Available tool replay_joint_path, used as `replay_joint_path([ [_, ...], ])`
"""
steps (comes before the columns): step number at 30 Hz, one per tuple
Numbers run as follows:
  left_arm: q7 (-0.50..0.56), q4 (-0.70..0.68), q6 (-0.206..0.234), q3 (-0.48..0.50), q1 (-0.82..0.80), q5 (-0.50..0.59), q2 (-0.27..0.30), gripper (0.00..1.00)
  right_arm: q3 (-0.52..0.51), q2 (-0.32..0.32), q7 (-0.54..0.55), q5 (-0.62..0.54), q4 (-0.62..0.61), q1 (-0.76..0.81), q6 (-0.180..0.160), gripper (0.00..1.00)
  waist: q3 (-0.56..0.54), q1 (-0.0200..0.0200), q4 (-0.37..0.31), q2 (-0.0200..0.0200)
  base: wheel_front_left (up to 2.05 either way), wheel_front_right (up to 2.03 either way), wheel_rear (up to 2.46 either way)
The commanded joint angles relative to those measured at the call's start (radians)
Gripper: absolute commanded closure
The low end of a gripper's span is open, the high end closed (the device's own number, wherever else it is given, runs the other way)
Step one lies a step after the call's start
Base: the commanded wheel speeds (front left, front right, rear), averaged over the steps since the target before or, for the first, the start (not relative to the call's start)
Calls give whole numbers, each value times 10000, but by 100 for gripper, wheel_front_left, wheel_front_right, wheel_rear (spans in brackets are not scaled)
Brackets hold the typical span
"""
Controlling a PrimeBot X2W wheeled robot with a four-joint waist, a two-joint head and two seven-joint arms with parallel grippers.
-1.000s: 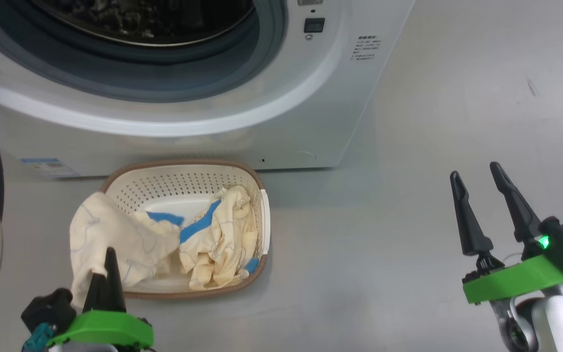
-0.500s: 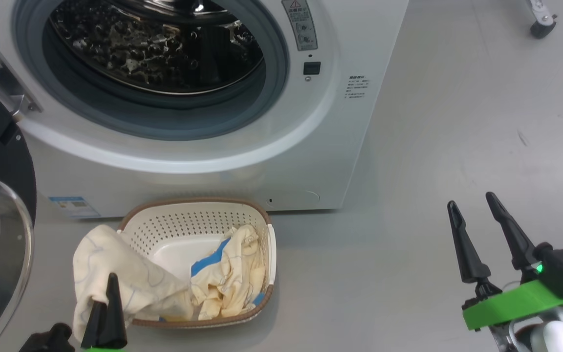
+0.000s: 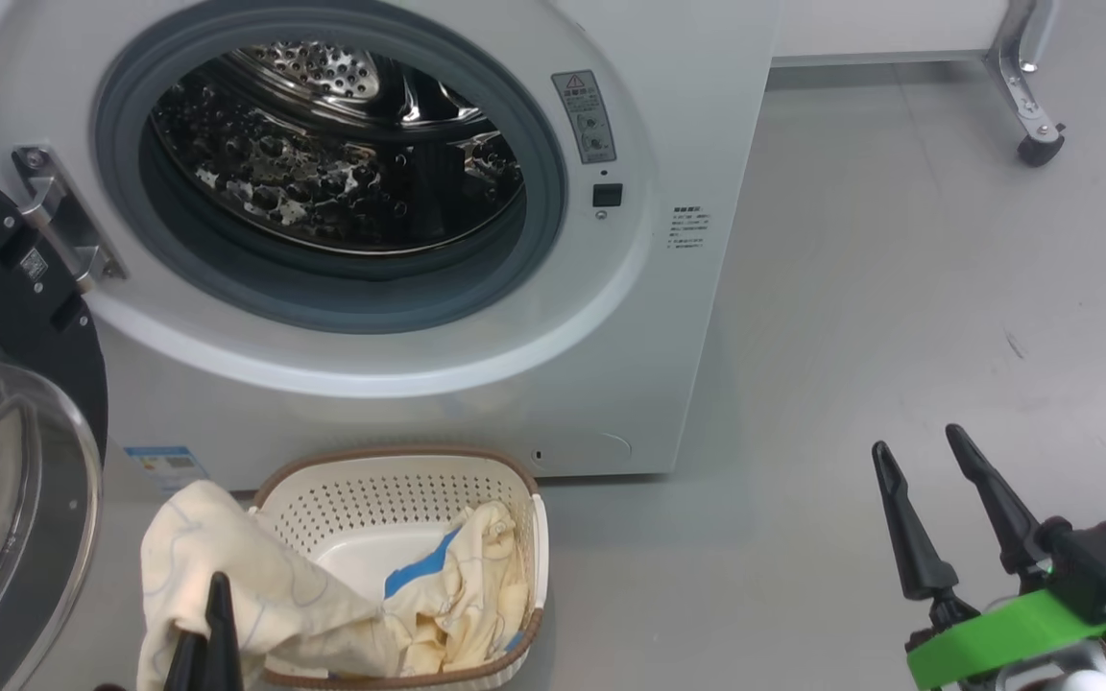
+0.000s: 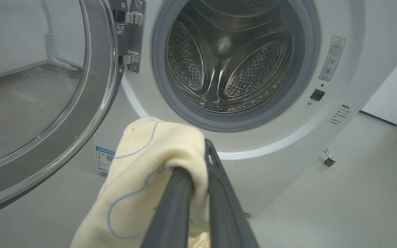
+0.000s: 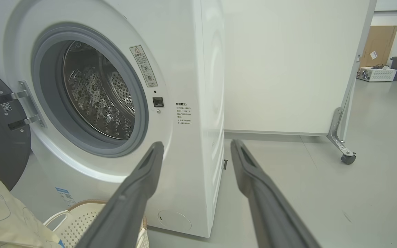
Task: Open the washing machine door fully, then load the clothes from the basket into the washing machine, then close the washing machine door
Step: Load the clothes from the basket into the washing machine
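Step in hand: loading. The door (image 3: 6, 278) stands wide open at the left of the head view, so the opening step looks done. The left tool (image 4: 195, 156) is clamped on a fold of one of the clothes (image 4: 143, 165), raised over the near-left rim of the basket (image 3: 390, 455). The other clothes lie bunched inside the basket, which sits on the floor (image 3: 899, 288) just in front of the washing machine (image 3: 668, 317). The right tool (image 3: 918, 439) has its fingers apart, holds nothing and hangs well to the right.

Next move, likely: carry the cloth up and forward past the seal (image 3: 323, 307) into the drum (image 4: 226, 62), then let go. The trailing tail could snag.

- **Cloth:** soft, limp, cream-yellow with thin blue lines.
- **Basket:** stiff perforated plastic with a brown rim.
- **Drum:** shiny perforated steel.
- **Seal:** grey rubber.
- **Door:** glossy black ring around clear bulging glass.
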Motion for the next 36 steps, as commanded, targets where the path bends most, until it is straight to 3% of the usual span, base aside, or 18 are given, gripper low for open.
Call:
replay_joint_path([
  [1,-143,-456,-33,380,-183,93,25,100,198,-159,-65,-98,-269,-96,-29,0,-52,1,2,-1,0,0,0],
  [21,-143,-1077,-52,87,-212,524,24,100,227,-50,-65,-183,-218,121,-29,0,-42,1,-297,-1,0,0,0],
  [30,-143,-691,-90,-95,-1757,889,210,100,426,149,-65,-14,-246,-353,-29,0,799,1,-611,-1,0,0,0],
  [36,-114,236,-98,-216,-3284,941,731,100,532,282,-65,86,-238,-835,-29,0,1570,1,-830,-1,0,0,0],
])
